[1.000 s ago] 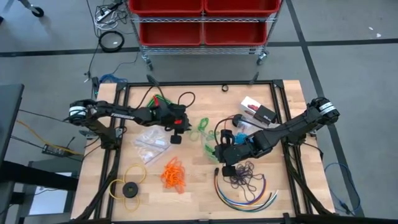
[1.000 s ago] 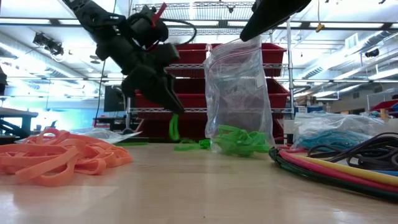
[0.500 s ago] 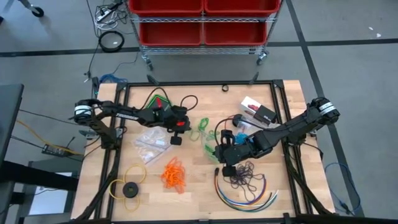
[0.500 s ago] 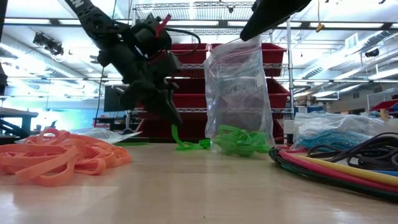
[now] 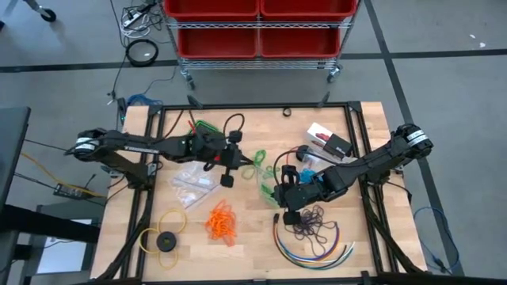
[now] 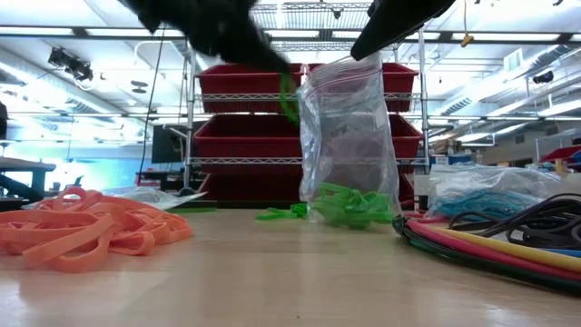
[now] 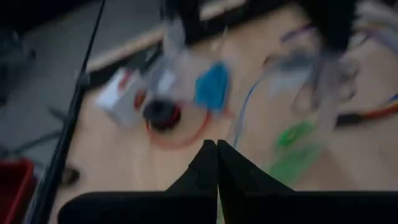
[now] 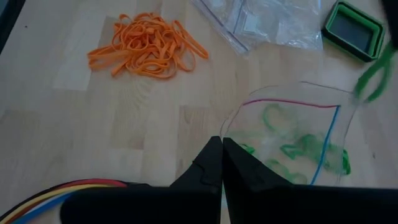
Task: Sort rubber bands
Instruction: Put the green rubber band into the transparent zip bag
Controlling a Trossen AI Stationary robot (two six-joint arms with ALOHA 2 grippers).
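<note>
Green rubber band (image 6: 288,97) in left pincer (image 5: 240,163)

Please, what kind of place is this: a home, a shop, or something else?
Probably a robotics lab or workshop. A wire shelving rack holds red storage bins, cables lie across a grey floor, and two robot arms sort rubber bands at a framed wooden table.

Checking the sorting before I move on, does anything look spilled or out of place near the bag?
Yes. A few green rubber bands lie loose on the table beside the clear bag, outside it, while most green ones sit inside.
</note>
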